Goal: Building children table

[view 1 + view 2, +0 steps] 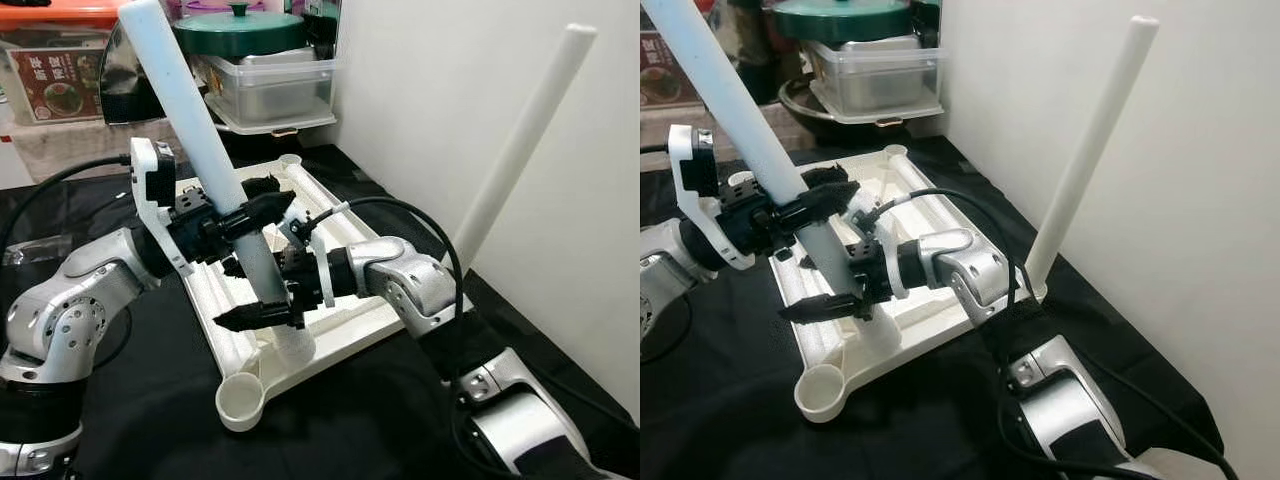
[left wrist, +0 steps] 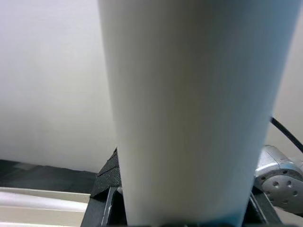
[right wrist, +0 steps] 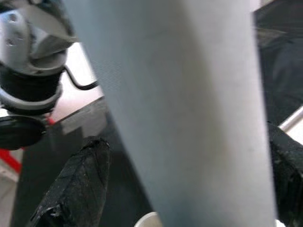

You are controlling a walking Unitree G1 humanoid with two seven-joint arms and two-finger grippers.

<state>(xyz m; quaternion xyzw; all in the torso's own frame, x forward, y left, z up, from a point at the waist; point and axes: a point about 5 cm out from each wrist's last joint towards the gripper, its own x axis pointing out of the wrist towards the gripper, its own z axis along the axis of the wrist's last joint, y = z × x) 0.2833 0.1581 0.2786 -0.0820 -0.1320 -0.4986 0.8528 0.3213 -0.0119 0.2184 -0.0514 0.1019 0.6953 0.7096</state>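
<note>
The white table top [image 1: 345, 330] lies upside down on a black cloth [image 1: 150, 410]. One white leg [image 1: 520, 150] stands in its right corner socket, close to the wall. A second white leg [image 1: 200, 130] leans to the left, with its lower end over the table top near the front edge. My left gripper [image 1: 245, 220] is shut on this leg at mid-height. My right gripper [image 1: 262, 295] is open around it lower down, just above its lower end. The leg [image 2: 189, 109] is close up in the left wrist view and, as a leg [image 3: 189, 118], between black fingers [image 3: 75, 184] in the right wrist view.
An empty round socket [image 1: 240, 400] sits at the front-left corner and another [image 1: 290, 160] at the far corner. A clear plastic box [image 1: 275, 85] under a green lidded pot [image 1: 240, 30] stands behind. A white wall [image 1: 450, 90] is close on the right.
</note>
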